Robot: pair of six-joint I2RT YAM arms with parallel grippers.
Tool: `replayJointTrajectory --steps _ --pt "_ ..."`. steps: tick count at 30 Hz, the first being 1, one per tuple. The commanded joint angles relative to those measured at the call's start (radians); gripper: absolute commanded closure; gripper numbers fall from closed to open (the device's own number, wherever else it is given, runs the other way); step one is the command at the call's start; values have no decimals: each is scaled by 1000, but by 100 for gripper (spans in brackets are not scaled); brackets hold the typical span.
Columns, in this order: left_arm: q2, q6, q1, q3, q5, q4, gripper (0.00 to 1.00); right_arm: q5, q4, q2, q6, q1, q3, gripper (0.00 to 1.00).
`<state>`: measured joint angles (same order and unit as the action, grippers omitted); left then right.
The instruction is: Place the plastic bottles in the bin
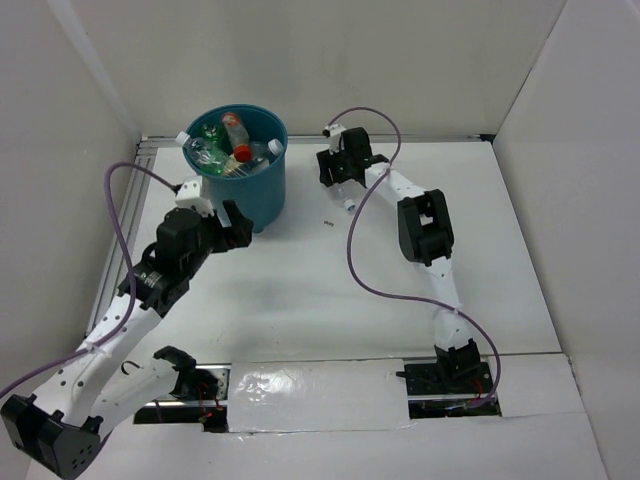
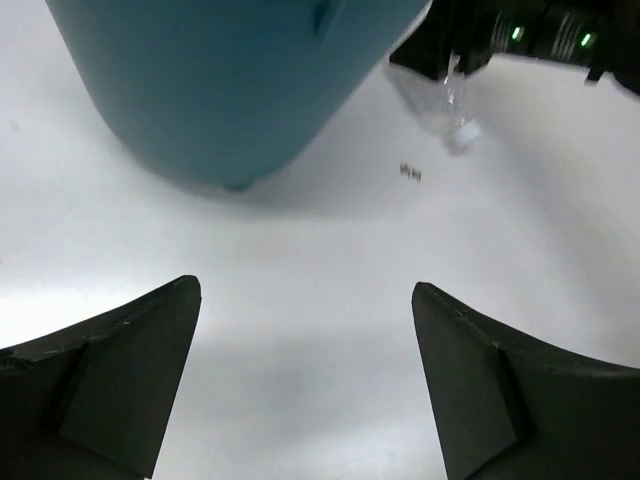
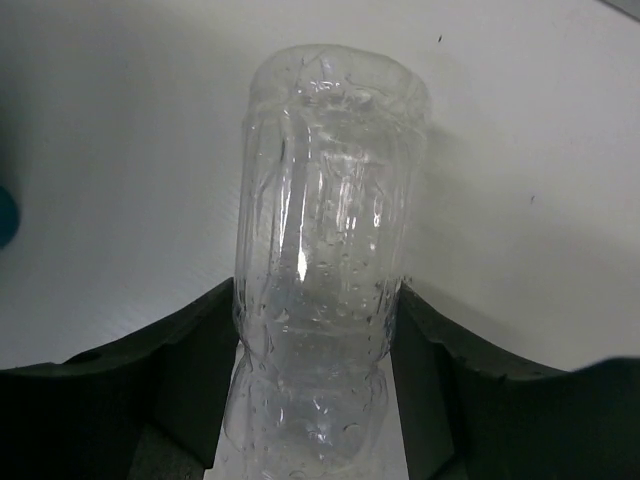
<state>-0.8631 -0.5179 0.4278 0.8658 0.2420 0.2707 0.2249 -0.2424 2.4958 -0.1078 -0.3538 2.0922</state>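
The teal-blue bin (image 1: 262,195) stands at the back left and holds several plastic bottles: a green one (image 1: 212,130), one with a red cap (image 1: 240,152) and clear ones (image 1: 205,152). My right gripper (image 1: 340,182) is to the right of the bin, shut on a slim clear bottle (image 3: 325,230) whose white cap (image 1: 349,204) points toward the near side. This bottle also shows in the left wrist view (image 2: 445,105). My left gripper (image 1: 238,228) is open and empty, raised by the bin's near side (image 2: 230,90).
A small dark speck (image 1: 327,222) lies on the white table between the bin and the right arm. White walls close in the table at the back and on both sides. A purple cable (image 1: 375,290) loops along the right arm.
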Motion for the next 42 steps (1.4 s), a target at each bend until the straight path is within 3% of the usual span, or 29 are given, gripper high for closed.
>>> replayJointTrajectory --steps 1,4,8,12,19,25,34,37,39,42 --pt "58 -93 14 -78 -73 4 0 20 -17 -101 -23 7 -43 74" --pt "82 -131 38 -163 -124 4 0 73 -26 -242 -13 27 -63 89" --pt "95 -179 107 -261 -124 -5 0 143 37 -449 -32 38 -38 90" --pt "79 -214 158 -312 -124 -53 0 195 116 -503 -88 -2 41 90" --pt "36 -223 229 -333 -106 -93 0 231 221 -361 -37 -97 322 90" --pt "79 -254 258 -373 -95 -93 0 190 460 -226 118 -221 392 89" --pt "130 -283 276 -413 -75 -93 0 131 514 -121 186 -290 466 88" --pt "139 -283 276 -413 -75 -93 0 111 486 -109 186 -300 466 72" --pt "139 -283 276 -413 -75 -93 0 99 453 -109 175 -300 457 47" --pt "128 -283 276 -413 -75 -93 0 99 396 -109 166 -291 457 22"
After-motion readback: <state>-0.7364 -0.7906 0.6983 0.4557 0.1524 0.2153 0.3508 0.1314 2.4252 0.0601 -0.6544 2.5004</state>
